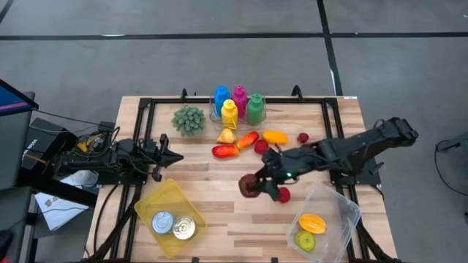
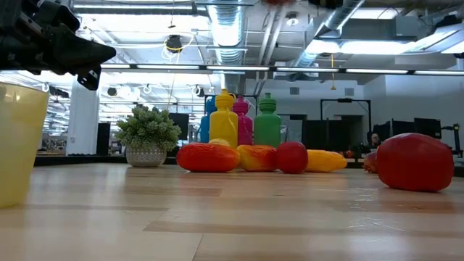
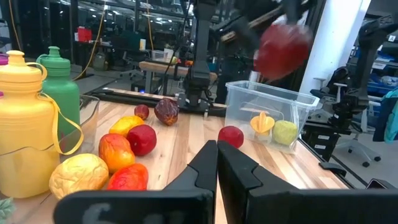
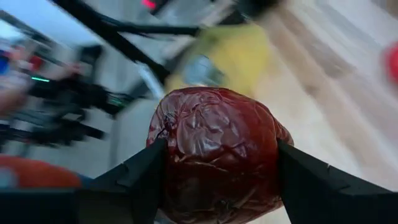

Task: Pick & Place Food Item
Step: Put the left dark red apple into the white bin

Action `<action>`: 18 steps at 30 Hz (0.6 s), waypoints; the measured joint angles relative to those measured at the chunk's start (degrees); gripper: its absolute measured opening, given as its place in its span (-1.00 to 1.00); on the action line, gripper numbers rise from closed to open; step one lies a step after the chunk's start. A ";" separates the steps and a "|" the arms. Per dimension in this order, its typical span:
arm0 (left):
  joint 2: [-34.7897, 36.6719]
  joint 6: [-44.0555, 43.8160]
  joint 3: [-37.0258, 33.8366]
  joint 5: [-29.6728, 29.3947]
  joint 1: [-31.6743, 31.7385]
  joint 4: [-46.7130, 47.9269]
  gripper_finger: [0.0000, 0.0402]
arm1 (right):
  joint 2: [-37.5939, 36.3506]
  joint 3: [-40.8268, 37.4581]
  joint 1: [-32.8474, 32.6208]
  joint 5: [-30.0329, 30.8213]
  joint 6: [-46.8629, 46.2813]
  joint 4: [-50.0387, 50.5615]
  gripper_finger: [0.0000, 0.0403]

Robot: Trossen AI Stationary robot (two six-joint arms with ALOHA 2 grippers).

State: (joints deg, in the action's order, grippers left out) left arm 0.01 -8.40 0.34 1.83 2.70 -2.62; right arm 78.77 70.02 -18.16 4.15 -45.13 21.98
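Above tabletop centre | dark red fruit [image 4: 214,152] clamped in right tool [image 1: 252,186], lifted | clear bin [image 1: 344,208] at four o'clock: carry level, release low | left tool [image 1: 172,155] closed, idle at nine o'clock.

Open-plan lab/office: exposed ceiling ducts [image 2: 225,25], strip lights, desks with monitors [image 2: 409,129].
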 joint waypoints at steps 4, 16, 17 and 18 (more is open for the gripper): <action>0.00 0.00 0.00 -0.03 0.00 -0.15 -1.00 | -1.22 0.00 -3.13 0.56 -2.30 -6.27 0.22; 0.00 0.00 0.00 -0.10 0.00 -0.32 -1.00 | -0.77 -0.02 -12.62 -0.90 -21.68 -9.99 0.22; 0.00 0.00 0.00 -0.10 0.02 -0.32 -1.00 | -0.77 -0.02 -13.66 -0.88 -22.93 -9.16 0.22; 0.00 0.00 0.00 -0.11 0.00 -0.32 -1.00 | -0.77 -0.02 -14.73 -0.90 -24.30 -8.13 0.22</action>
State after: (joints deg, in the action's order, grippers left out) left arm 0.01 -8.40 0.34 1.73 2.70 -2.94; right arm 78.00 70.00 -32.89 3.26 -69.44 13.85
